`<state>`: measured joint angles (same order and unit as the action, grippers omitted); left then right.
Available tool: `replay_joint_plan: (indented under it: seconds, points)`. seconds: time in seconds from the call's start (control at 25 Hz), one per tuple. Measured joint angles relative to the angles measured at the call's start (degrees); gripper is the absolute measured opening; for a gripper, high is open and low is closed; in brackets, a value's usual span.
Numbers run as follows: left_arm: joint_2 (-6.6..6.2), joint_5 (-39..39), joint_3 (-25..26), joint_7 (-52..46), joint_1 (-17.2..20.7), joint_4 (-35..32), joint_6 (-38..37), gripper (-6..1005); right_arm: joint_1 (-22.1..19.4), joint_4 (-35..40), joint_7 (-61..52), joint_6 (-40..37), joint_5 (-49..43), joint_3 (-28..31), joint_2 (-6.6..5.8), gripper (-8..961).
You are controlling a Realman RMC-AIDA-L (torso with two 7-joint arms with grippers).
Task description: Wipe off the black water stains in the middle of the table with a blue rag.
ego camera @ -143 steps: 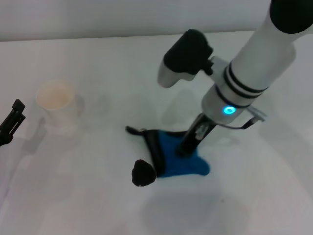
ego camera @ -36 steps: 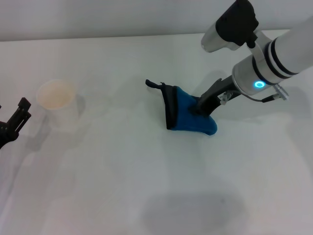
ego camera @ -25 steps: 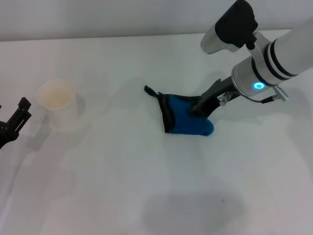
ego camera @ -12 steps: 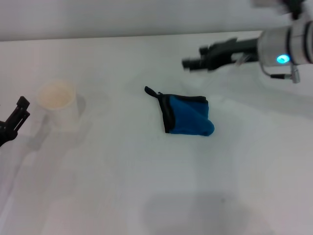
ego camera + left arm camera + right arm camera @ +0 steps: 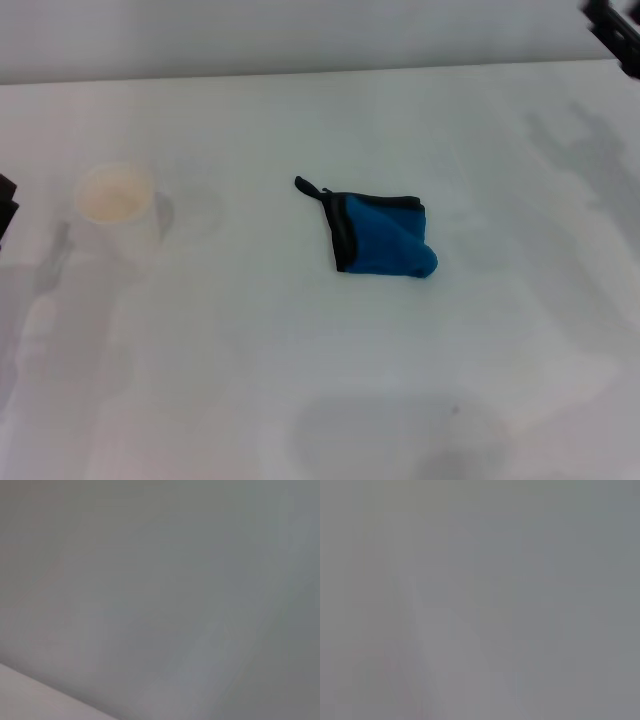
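Observation:
The blue rag [image 5: 385, 238] lies folded on the white table [image 5: 300, 380] near its middle, with black trim along its left edge and a small black loop [image 5: 308, 187] pointing back left. Nothing holds it. No black water stain shows on the table. Only a dark tip of my right gripper [image 5: 618, 28] shows in the head view's top right corner, far from the rag. A dark sliver of my left gripper [image 5: 5, 210] shows at the left edge. Both wrist views show only plain grey.
A pale paper cup [image 5: 115, 205] stands upright on the left part of the table, well apart from the rag. The table's back edge [image 5: 300, 75] runs along the top of the head view.
My right gripper let go of the rag, lifted and drew back to the far right, almost out of view. The rag stays flat where it was left. The left gripper moved slightly outward.

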<state>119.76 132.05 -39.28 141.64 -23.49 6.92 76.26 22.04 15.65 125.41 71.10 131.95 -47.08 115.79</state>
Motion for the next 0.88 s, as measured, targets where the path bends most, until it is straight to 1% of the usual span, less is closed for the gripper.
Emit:
replay_joint_plan:
  seconds: [0.12,0.24,0.44,0.72,0.88]
  points:
    - [-0.13,0.86,-0.01,-0.21,-0.36,0.05,0.43,881,0.48,-9.07,20.58,1.64,4.93,3.43,0.13,865]
    - [-0.3,2.49,0.0,-0.2,-0.45,-0.56,0.24,880,0.65,-13.46,31.5,-0.05,5.4,5.24,0.14,862]
    - [-0.44,3.61,0.0,-0.08,-0.53,-2.38,-1.3,880,0.59,-14.95,32.9,-3.49,5.52,5.58,0.17,858]
    - [-0.5,3.55,-0.1,-0.15,-0.6,-2.99,-2.29,880,0.71,-15.35,31.01,-3.92,5.6,5.87,0.19,856]
    - [-0.53,3.36,-0.33,-0.16,-0.67,-2.99,-2.63,880,0.74,-15.38,30.32,-4.61,5.64,7.75,0.15,856]
